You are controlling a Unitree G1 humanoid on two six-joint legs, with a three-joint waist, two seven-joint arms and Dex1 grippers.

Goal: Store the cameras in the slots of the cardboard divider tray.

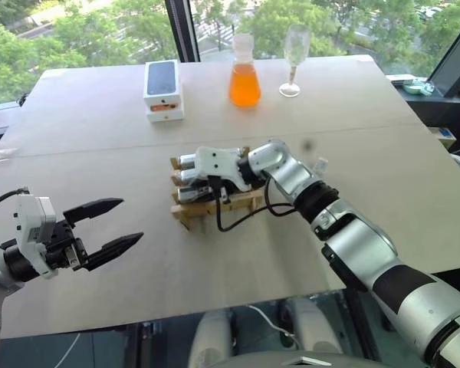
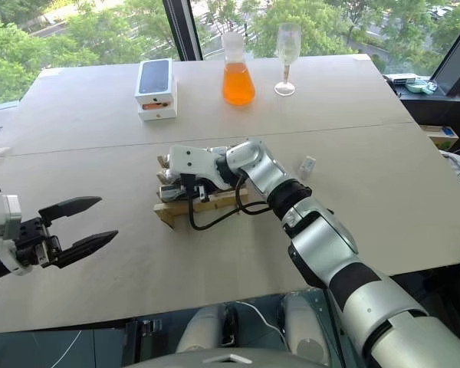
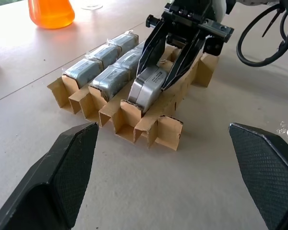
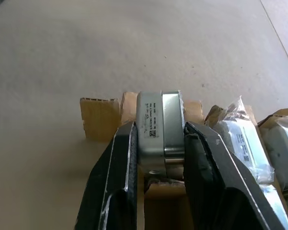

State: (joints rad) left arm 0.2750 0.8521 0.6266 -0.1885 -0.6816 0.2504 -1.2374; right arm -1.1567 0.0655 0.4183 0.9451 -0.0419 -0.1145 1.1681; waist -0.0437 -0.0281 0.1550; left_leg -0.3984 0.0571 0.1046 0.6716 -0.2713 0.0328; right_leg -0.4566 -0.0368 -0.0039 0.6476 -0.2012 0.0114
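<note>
I am holding a camera (image 4: 159,125) in the closed right claw (image 4: 156,143) over a slot of the cardboard divider tray (image 3: 156,132). I am keeping it straight between the strips before releasing, while the left claw (image 1: 106,228) is waiting open above the bench (image 1: 100,123).

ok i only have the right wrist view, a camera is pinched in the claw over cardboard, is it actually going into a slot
Observer: Yes. In the left wrist view the right claw holds the camera tilted, its lower end inside a slot near the open end of the divider tray.
Operator: any free slots beside it
Observer: The end slot next to it looks empty. The rows on the other side hold wrapped cameras.
Operator: where's the left claw
Observer: The left claw hangs open above the table, off to the tray's left, apart from it.
Operator: anything else around
Observer: At the table's far side stand a phone box, a flask of orange liquid and a wine glass.
</note>
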